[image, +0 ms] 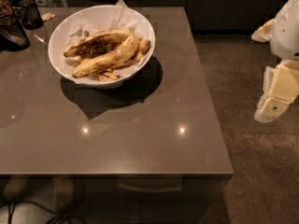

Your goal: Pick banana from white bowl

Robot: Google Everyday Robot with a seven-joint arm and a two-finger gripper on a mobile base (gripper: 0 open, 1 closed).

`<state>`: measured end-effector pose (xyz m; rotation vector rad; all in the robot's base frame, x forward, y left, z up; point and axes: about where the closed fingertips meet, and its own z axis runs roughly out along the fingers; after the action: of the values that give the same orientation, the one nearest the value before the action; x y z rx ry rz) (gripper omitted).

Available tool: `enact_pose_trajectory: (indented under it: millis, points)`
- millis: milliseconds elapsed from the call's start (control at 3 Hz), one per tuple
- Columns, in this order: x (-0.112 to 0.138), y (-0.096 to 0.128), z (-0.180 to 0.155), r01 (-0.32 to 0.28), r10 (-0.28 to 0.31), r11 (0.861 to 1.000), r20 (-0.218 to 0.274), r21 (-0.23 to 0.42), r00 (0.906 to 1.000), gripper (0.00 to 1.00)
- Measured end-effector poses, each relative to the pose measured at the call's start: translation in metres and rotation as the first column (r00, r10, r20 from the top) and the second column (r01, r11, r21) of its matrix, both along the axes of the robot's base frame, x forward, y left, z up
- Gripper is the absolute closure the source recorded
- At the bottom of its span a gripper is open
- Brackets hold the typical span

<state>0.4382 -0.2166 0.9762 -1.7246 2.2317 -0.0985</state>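
The banana (112,56) lies in the white bowl (57,55) on the far left part of the surface (140,139), uppermost beside a darker banana (91,42). Its long axis runs from near-left to far-right in the view, stem end toward the far right. The hand (279,91) hangs beyond the surface's right edge, over the floor and well apart from the bowl; it is spread wide open. Judgement: the coming move turns on a long reach leftward across the surface, closing across the banana's narrow width, not along its length.
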Motion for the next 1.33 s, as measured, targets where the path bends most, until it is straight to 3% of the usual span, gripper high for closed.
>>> enact_pose_trajectory:
  millis: [333, 667, 1000, 1333]
  points:
    - [0.000, 0.000, 0.000, 0.000, 0.000, 1.000, 0.000, 0.000, 1.0000, 0.00]
    - [0.019, 0.008, 0.010, 0.001, -0.001, 1.000, 0.013, 0.007, 0.9999, 0.00]
    - [0.055, 0.026, 0.023, -0.061, 0.061, 0.998, 0.030, -0.025, 0.9977, 0.00]
    - [0.093, 0.050, 0.029, -0.143, 0.146, 0.986, 0.029, -0.085, 0.9888, 0.00]
